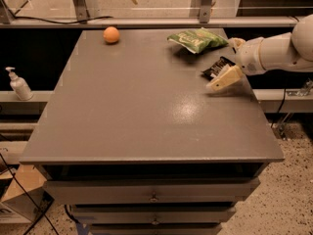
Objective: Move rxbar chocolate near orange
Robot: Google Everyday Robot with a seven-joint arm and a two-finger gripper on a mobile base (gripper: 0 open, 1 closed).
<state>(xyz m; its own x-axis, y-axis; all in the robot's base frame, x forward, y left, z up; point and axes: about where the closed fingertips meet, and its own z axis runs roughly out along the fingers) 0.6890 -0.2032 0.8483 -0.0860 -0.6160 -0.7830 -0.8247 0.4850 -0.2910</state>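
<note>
Centrally, a wide, flat grey surface (146,111) fills most of the view, seen from the front and slightly above. It is the top of a grey cabinet with shallow metal drawers (151,192) stacked beneath its front edge.

From the right side, a thick white robot arm (276,50) reaches in over the surface's far right edge. At the bottom left, on the floor beside the cabinet, sits part of a brown cardboard box (14,192).

Near the far right corner of the surface lies a crinkly green snack bag (197,39), lying flat, just beyond the end of the arm. Off the surface to the left, on a lower ledge, stands a small white pump bottle (19,84).

At the arm's tip, the cream-coloured gripper (222,79) points down and to the left, low over the right side of the surface. It is right against the flat black wrapped chocolate bar with white lettering (217,66), which sits just in front of the green bag. The gripper is fully open, and it does not have hold of the bar.

The small round orange fruit (111,34) rests at the far left of the surface, well apart from the bar and the gripper.
</note>
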